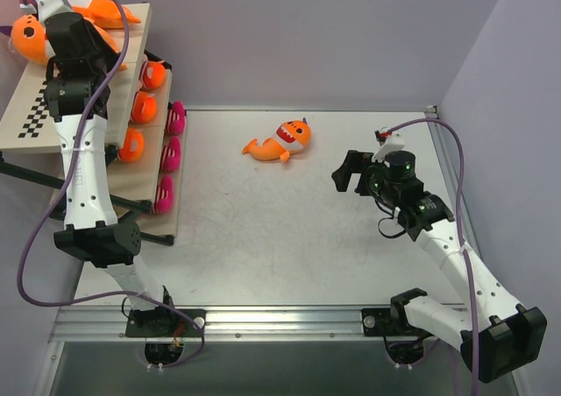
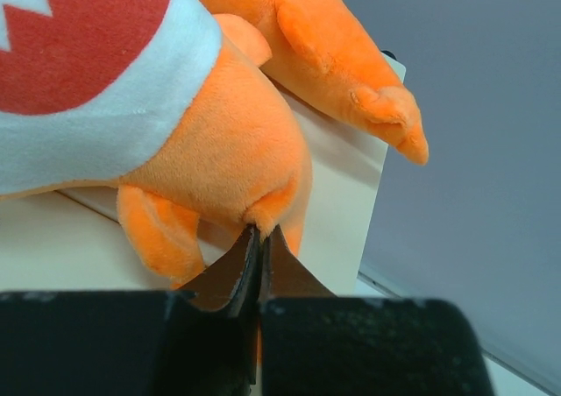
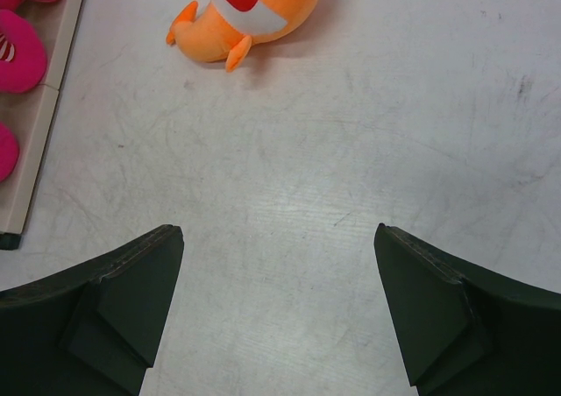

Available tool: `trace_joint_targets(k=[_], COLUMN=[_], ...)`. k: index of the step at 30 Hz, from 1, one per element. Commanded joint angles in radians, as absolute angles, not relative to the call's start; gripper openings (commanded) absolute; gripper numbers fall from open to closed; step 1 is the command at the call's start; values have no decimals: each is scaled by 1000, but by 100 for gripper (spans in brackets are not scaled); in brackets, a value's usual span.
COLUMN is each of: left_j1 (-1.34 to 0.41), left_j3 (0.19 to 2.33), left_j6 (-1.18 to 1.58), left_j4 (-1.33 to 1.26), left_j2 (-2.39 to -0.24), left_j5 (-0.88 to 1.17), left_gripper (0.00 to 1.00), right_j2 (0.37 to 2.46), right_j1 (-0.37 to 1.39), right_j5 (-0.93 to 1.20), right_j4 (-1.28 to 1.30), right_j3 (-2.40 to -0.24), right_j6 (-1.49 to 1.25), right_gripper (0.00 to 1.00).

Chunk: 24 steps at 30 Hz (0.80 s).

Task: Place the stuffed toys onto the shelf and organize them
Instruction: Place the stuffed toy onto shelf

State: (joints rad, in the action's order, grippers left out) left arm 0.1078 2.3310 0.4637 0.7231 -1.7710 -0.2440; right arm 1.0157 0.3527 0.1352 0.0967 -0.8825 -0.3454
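The left gripper (image 2: 260,231), jaws pressed together, is being held against an orange shark (image 2: 219,151) atop the shelf (image 2: 342,194). Any nudging is best kept gentle and inward. That contact is being shown by the left wrist view alone. The right gripper (image 3: 276,234) is being held spread, facing the loose shark (image 3: 254,10) on the table (image 3: 368,151).
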Motion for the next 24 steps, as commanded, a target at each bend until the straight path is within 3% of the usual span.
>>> trace_joint_targets(k=[1, 9, 24], left_j1=[113, 112, 110], left_j3=[2375, 2365, 2214], left_j6=[477, 532, 586], left_j4=[695, 644, 517], left_j2=[-1789, -1795, -1697], left_j5=[-215, -244, -322], left_gripper=[3, 8, 44], right_j2=[1023, 1029, 1023], right_j1=[345, 342, 339], right_j5=[118, 121, 121], right_j4=[74, 74, 78], right_j3=[-914, -916, -916], right_j6=[-337, -342, -348], right_gripper=[95, 95, 95])
